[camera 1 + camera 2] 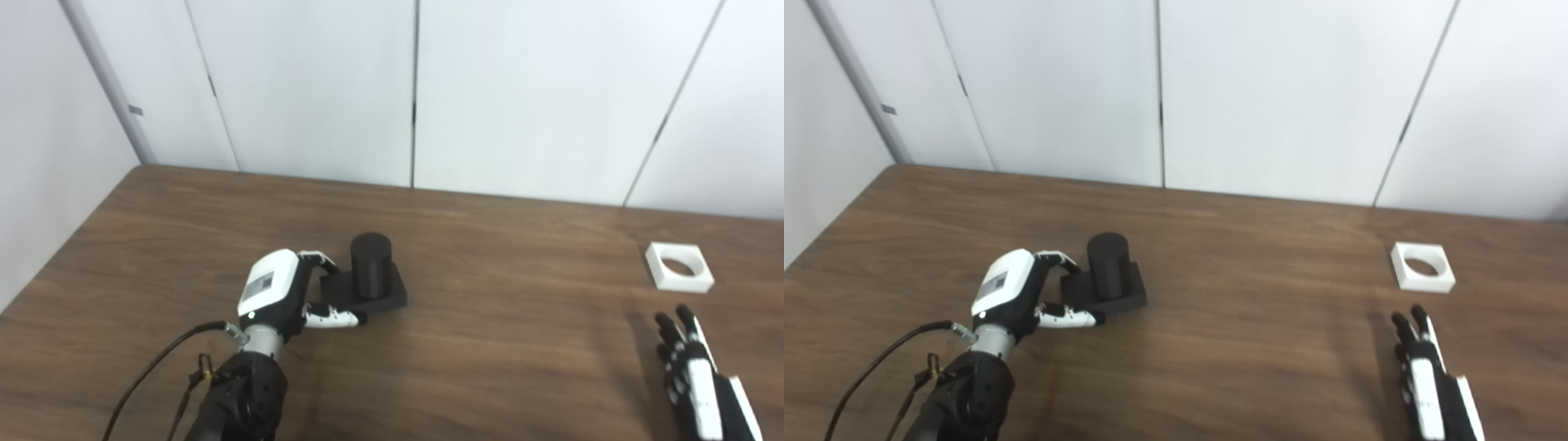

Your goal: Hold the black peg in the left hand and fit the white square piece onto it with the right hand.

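Two robot hands show over the bench (490, 343). We see the left robot hand (278, 291) at the near left, its fingers (318, 257) at the left end of the black peg's square base and its thumb (334, 316) by the near side, opening as it lets go of the black peg (370, 264), which stands upright on the wood. At the near right we find the right robot hand (692, 361), released, fingers straight and slightly spread, holding nothing. Just beyond its fingertips, apart from them, the white square piece (678, 267) lies flat with its round hole facing up, well apart from the peg. White wall panels (306, 86) stand behind the bench's far edge.
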`<state>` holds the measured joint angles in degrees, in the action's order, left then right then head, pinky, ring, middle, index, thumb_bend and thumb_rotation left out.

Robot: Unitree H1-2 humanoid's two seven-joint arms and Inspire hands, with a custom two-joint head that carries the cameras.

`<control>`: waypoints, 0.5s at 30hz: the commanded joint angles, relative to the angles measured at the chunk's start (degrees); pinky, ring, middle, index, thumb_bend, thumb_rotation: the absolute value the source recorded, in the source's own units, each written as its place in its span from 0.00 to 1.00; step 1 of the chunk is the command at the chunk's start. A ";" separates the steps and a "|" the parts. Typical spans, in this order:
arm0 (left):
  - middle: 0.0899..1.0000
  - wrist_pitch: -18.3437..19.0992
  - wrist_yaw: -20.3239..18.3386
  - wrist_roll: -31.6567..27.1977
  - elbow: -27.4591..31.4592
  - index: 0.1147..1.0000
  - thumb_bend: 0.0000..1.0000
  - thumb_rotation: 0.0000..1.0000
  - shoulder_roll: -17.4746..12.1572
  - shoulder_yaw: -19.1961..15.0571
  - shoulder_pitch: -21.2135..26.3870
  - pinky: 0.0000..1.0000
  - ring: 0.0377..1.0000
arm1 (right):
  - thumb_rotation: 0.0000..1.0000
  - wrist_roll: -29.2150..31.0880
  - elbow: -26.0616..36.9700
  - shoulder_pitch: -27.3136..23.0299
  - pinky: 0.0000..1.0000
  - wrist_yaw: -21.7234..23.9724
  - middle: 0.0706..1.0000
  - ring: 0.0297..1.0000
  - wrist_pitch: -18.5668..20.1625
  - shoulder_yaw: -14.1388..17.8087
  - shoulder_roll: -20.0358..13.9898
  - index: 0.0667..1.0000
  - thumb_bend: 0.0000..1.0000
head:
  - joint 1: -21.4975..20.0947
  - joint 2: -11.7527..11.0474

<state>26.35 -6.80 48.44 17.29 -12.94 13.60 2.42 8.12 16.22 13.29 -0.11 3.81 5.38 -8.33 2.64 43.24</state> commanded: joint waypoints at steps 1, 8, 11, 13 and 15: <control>0.75 -2.64 1.87 1.49 2.91 0.42 0.50 0.05 0.75 0.92 0.26 0.89 0.83 | 0.93 -0.02 1.99 -0.14 1.00 0.21 0.94 0.99 1.26 -0.52 1.41 1.00 0.55 | -0.14 0.27; 0.75 -7.25 3.51 2.87 4.54 0.42 0.50 0.05 3.76 4.79 -4.67 0.86 0.81 | 0.91 -0.17 4.16 -0.48 1.00 -1.00 0.92 0.99 4.92 -0.89 1.81 1.00 0.58 | -2.26 2.67; 0.75 -9.08 4.57 3.53 3.57 0.42 0.50 0.05 4.79 6.27 -5.91 0.88 0.82 | 0.91 -0.59 5.61 -0.40 1.00 -1.67 0.91 0.99 7.18 -1.31 2.08 1.00 0.59 | -3.46 3.74; 0.74 -10.28 5.22 3.96 2.89 0.42 0.51 0.05 5.23 6.92 -6.55 0.90 0.81 | 0.92 -1.44 6.41 -0.41 1.00 -2.14 0.90 0.99 8.09 -1.70 2.19 1.00 0.58 | -4.08 4.11; 0.74 -11.85 5.99 4.50 2.32 0.42 0.51 0.05 5.57 7.70 -7.25 0.90 0.81 | 0.92 -1.95 7.02 -0.65 1.00 -2.61 0.91 0.99 8.92 -2.09 2.30 1.00 0.58 | -5.28 4.87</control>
<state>16.75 -3.31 51.90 18.96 -7.60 21.17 -5.60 6.52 21.45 13.01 -2.76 12.38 3.73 -8.19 -2.63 48.07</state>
